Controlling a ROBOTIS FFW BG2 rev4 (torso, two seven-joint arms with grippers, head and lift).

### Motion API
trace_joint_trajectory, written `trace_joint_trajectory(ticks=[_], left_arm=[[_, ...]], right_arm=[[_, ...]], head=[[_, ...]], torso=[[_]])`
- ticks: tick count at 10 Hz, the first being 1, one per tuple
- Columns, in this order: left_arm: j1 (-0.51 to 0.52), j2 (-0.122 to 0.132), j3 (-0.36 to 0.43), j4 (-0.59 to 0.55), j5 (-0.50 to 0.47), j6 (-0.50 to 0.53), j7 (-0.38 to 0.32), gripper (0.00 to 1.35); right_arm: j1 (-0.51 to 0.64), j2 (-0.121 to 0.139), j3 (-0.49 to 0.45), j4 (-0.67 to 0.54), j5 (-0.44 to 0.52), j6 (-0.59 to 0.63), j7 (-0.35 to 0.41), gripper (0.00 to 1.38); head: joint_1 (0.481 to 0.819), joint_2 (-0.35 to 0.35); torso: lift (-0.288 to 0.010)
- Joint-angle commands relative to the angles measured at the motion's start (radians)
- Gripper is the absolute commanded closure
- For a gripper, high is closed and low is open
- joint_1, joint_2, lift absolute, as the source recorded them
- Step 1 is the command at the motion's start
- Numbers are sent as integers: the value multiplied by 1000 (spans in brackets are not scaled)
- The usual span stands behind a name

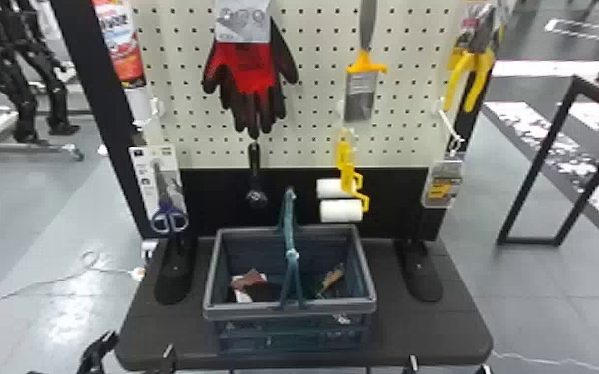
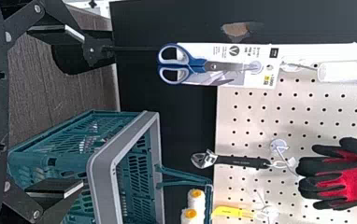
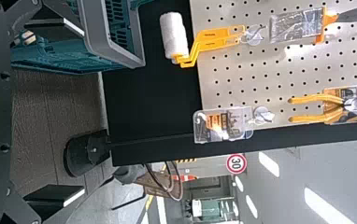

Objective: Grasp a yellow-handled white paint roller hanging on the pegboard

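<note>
The yellow-handled white paint roller (image 1: 342, 210) hangs low on the pegboard (image 1: 313, 74), right of centre, just above the basket's back right corner. A second white roller (image 1: 332, 188) sits right above it on its own yellow handle. The right wrist view shows the roller (image 3: 174, 35) and its handle (image 3: 214, 39) well ahead of my open right gripper (image 3: 55, 109). My left gripper (image 2: 55, 109) is open too and holds nothing; the roller ends (image 2: 191, 205) lie far ahead of it. Both grippers sit low at the table's near edge, left (image 1: 139, 348) and right (image 1: 447, 365).
A teal basket (image 1: 288, 308) with a raised handle stands mid-table in front of the board and holds a few items. Red gloves (image 1: 249, 69), a brush (image 1: 361, 84), yellow pliers (image 1: 470, 74), scissors (image 1: 164, 199) and a wrench (image 1: 255, 174) hang on the board. Two black feet (image 1: 420, 271) hold it up.
</note>
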Motion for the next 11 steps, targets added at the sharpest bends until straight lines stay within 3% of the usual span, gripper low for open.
trace_joint_trajectory(ticks=[1, 7, 11], left_arm=[[-4, -3, 0, 3, 2, 2, 0, 209], [-9, -3, -20, 18, 10, 3, 15, 209], [-17, -3, -34, 28, 22, 9, 17, 209]], right_arm=[[1, -1, 0, -3, 4, 0, 0, 127], [3, -2, -2, -33, 1, 60, 3, 128], [-105, -30, -6, -85, 2, 239, 121, 116]], head=[[549, 0], [549, 0], [549, 0]], torso=[[-100], [-100], [-100]])
